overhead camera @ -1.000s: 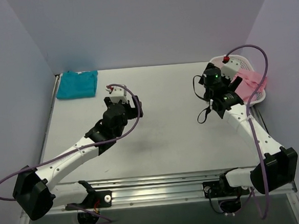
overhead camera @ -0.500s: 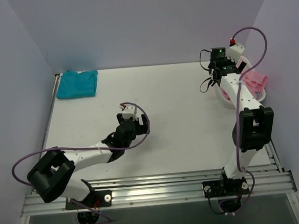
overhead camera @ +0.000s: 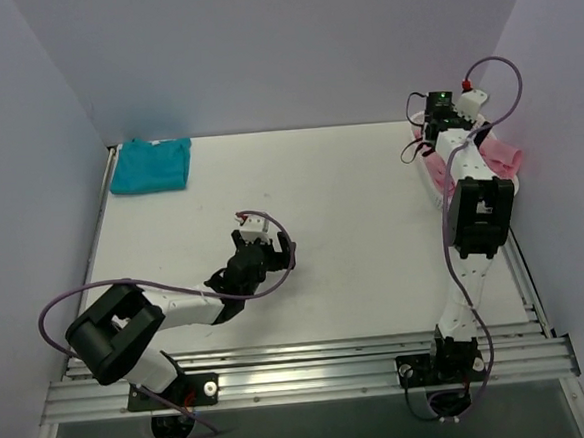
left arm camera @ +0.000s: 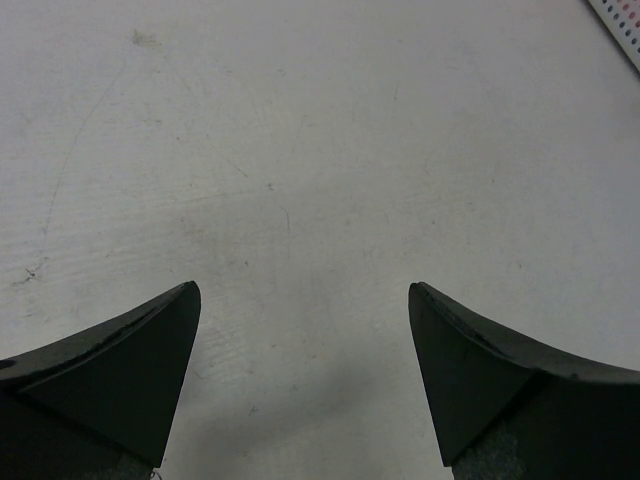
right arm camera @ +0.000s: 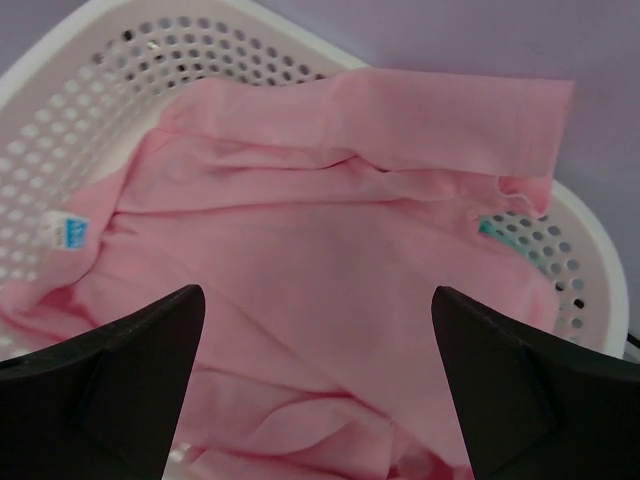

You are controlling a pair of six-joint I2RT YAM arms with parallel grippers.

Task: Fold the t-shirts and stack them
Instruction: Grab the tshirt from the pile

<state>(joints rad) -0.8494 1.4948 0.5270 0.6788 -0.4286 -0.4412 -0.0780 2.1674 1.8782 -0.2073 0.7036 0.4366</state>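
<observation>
While the right gripper (right arm camera: 318, 300) is held wide-jawed above the pink t-shirt (right arm camera: 330, 240) in the mesh basket (right arm camera: 70, 110), a raised fold should be pinched, not the mesh.

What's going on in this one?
The right gripper hangs open over the pink t-shirt, which lies crumpled in the white basket at the far right of the table; nothing is gripped yet. The left gripper is open over bare tabletop, holding nothing. A teal t-shirt lies folded in the far left corner.
</observation>
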